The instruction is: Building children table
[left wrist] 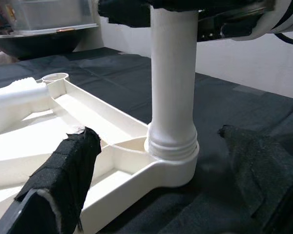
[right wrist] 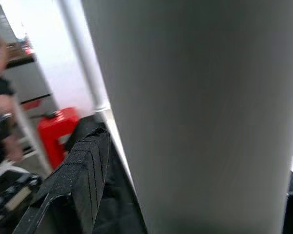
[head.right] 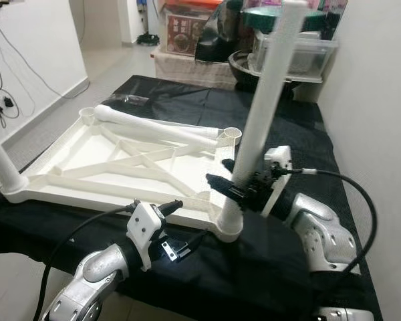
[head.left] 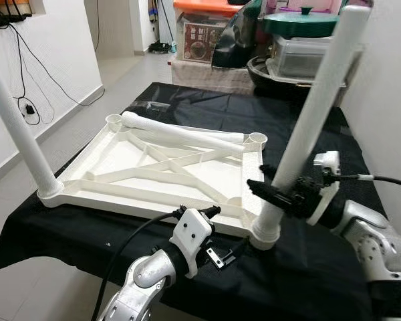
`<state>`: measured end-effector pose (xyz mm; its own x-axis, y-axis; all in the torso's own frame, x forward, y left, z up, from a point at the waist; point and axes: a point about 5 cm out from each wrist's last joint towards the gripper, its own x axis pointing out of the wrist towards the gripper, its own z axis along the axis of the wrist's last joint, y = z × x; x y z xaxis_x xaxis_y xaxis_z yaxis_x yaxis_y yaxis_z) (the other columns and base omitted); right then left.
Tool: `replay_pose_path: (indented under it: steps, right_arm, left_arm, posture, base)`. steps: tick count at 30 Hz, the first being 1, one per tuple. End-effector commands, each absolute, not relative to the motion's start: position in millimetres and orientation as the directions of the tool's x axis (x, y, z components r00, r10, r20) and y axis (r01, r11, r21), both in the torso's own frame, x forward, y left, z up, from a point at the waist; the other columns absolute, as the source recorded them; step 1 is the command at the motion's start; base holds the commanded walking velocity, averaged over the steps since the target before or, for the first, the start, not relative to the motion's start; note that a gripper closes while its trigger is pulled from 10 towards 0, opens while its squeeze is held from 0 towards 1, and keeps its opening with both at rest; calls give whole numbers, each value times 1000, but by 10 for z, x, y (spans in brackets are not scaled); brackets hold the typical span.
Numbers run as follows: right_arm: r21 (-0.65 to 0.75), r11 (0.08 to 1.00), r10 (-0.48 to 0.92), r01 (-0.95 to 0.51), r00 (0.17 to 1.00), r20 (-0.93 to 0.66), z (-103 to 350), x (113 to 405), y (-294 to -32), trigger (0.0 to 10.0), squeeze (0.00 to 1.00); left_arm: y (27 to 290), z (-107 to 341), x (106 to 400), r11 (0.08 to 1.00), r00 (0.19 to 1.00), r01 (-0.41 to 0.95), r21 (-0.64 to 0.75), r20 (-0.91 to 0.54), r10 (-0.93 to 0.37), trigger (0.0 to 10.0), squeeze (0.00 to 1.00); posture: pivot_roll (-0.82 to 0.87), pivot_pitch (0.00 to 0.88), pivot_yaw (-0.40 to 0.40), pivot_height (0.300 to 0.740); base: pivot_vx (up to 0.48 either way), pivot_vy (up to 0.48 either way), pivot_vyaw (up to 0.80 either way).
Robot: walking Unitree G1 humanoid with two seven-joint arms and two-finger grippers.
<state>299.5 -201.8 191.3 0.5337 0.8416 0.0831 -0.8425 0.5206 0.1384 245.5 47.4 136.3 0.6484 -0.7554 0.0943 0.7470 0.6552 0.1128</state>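
Right hand (head.left: pixel 275 189) is open around the near leg (head.left: pixel 307 120), standing upright in the corner socket of the upturned tabletop (head.left: pixel 167 170) on the desk (head.left: pixel 307 267). Left hand (head.left: pixel 228 254) waits released below. Letting it tilt while twisting could cross-thread or pop it out.

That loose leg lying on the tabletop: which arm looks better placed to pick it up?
Probably the left. The left gripper is open and free by the near corner, while the right gripper is open around the upright leg. The loose leg lies across the far side.
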Motion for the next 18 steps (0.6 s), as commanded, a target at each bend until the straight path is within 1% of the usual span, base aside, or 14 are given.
replay_pose_path:
  steps: [1, 2, 4, 5, 6, 7, 8, 10, 11, 12, 14, 16, 17, 18]
  right_arm:
    - [113, 470, 873, -875, 480, 84, 1945, 3006, -1940, 10000, 0]
    - [116, 456, 881, -882, 466, 81, 1959, 3019, -1911, 0, 0]
    - [107, 469, 875, -877, 478, 77, 1961, 3039, -1887, 0, 0]
    - [94, 510, 854, -855, 517, 62, 1939, 3074, -1880, 0, 0]
    - [94, 510, 854, -855, 517, 62, 1939, 3074, -1880, 0, 0]
    - [77, 548, 832, -833, 552, 55, 1916, 3095, -1880, 0, 0]
    - [77, 548, 832, -833, 552, 55, 1916, 3095, -1880, 0, 0]
    - [64, 695, 714, -716, 698, 46, 1838, 3158, -1942, 0, 0]
    - [82, 789, 607, -609, 793, 44, 1794, 3207, -2012, 0, 0]
    - [82, 789, 607, -609, 793, 44, 1794, 3207, -2012, 0, 0]
    - [99, 905, 412, -414, 910, 35, 1737, 3266, -2144, 0, 0]
    - [99, 905, 412, -414, 910, 35, 1737, 3266, -2144, 0, 0]
    - [101, 935, 339, -341, 940, 34, 1722, 3281, -2195, 0, 0]
    - [101, 935, 339, -341, 940, 34, 1722, 3281, -2195, 0, 0]
  left_arm:
    - [480, 1345, 2450, 654, 648, 747, 120, 91, -757, 10000, 0]
    - [482, 1339, 2445, 653, 647, 748, 120, 90, -757, 10000, 0]
    - [482, 1334, 2440, 652, 646, 748, 119, 89, -758, 10000, 0]
    - [483, 1329, 2437, 652, 646, 749, 118, 87, -759, 10000, 0]
    - [483, 1329, 2437, 652, 646, 749, 118, 87, -759, 10000, 0]
    - [483, 1325, 2434, 651, 645, 750, 117, 86, -759, 10000, 0]
    - [483, 1325, 2434, 651, 645, 750, 117, 86, -759, 10000, 0]
    - [481, 1321, 2430, 650, 644, 751, 114, 85, -760, 10000, 0]
    - [480, 1320, 2430, 650, 644, 752, 114, 85, -760, 10000, 0]
    - [480, 1320, 2430, 650, 644, 752, 114, 85, -760, 10000, 0]
    - [482, 1319, 2431, 649, 644, 752, 113, 84, -761, 10000, 0]
    - [482, 1319, 2431, 649, 644, 752, 113, 84, -761, 10000, 0]
    - [483, 1318, 2432, 649, 643, 752, 114, 84, -761, 10000, 0]
    - [483, 1318, 2432, 649, 643, 752, 114, 84, -761, 10000, 0]
  posture:
    - [98, 0, -62, 740]
    - [98, 0, -63, 740]
    - [98, 0, -65, 740]
    - [98, 0, -65, 740]
    - [98, 0, -65, 740]
    - [94, 0, -64, 740]
    - [94, 0, -64, 740]
    - [94, 0, -67, 740]
    - [94, 0, -67, 740]
    - [94, 0, -67, 740]
    - [88, 0, -61, 740]
    - [88, 0, -61, 740]
    - [88, 0, -61, 740]
    - [88, 0, -61, 740]
  base:
    - [0, 0, 0]
    - [0, 0, 0]
    - [0, 0, 0]
    - [0, 0, 0]
    - [0, 0, 0]
    - [0, 0, 0]
    - [0, 0, 0]
    - [0, 0, 0]
    - [0, 0, 0]
    - [0, 0, 0]
    - [0, 0, 0]
    - [0, 0, 0]
    - [0, 0, 0]
    - [0, 0, 0]
